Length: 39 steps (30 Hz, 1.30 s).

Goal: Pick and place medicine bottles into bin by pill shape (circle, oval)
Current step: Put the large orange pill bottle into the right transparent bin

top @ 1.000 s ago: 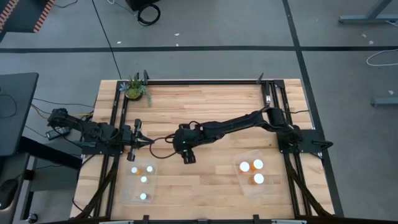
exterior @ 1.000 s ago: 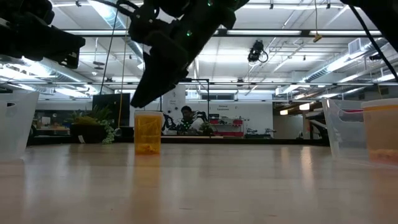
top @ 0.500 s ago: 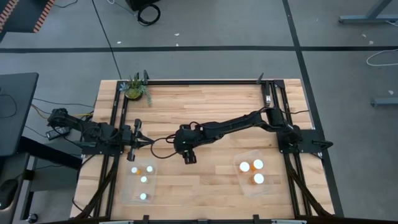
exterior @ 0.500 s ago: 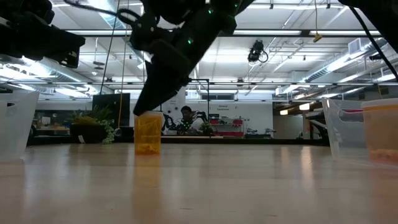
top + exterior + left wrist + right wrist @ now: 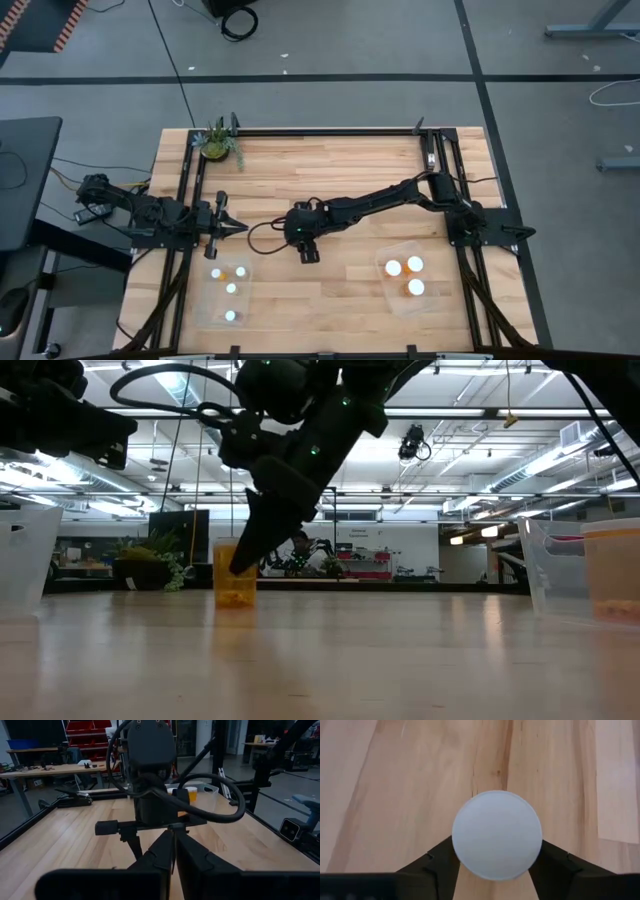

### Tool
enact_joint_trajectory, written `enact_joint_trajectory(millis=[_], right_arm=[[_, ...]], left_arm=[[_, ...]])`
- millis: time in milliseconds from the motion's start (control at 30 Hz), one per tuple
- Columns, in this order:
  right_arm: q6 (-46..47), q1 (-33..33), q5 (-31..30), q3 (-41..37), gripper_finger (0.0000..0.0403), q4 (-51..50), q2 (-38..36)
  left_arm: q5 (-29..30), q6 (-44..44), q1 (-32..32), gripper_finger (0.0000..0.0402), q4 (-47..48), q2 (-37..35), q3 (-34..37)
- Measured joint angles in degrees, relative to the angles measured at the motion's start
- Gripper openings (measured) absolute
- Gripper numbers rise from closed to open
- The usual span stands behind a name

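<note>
The right gripper (image 5: pixel 496 865) straddles a bottle (image 5: pixel 496 835) standing mid-worktop (image 5: pixel 350 170), jaws beside the cap; a firm grip cannot be confirmed. It should stay centred, squeeze evenly, then lift straight. The left gripper (image 5: pixel 222 228), jaws closed, waits at the worktop's left.

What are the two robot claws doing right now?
Left gripper: jaws closed, empty.
Right gripper: jaws around the white-capped bottle, closing on it.

A green potted plant (image 5: pixel 217 142) stands at the wooden table's (image 5: pixel 340 170) eleven o'clock corner. At twelve o'clock on the grey floor (image 5: pixel 350 40) lies what looks like coiled black cable (image 5: pixel 238 20).
</note>
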State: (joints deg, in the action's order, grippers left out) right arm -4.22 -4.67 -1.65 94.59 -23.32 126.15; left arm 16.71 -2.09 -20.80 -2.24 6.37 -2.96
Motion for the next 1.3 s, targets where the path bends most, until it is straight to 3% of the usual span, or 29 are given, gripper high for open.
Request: enact_joint_trajectory(millis=[233,533,1000,1300], right_arm=[[-0.3,-0.5,0.0,0.5,0.0203,0.2,-0.2],[2.2,-3.6,-0.1,0.5,0.0206,-8.8,-6.6],[12.3,-16.1,-1.5,0.5,0.0207,-22.6,-17.7],[26.7,-25.3,-6.8,0.5,0.0207,-34.8,-21.1]], left_arm=[[0.0,0.0,0.0,0.0029,0.0,0.0,0.0],[0.0,0.0,0.0,0.0032,0.3,0.0,0.0],[0.0,0.0,0.0,0.0031,0.3,0.0,0.0],[0.0,0.0,0.0,0.0029,0.3,0.0,0.0]])
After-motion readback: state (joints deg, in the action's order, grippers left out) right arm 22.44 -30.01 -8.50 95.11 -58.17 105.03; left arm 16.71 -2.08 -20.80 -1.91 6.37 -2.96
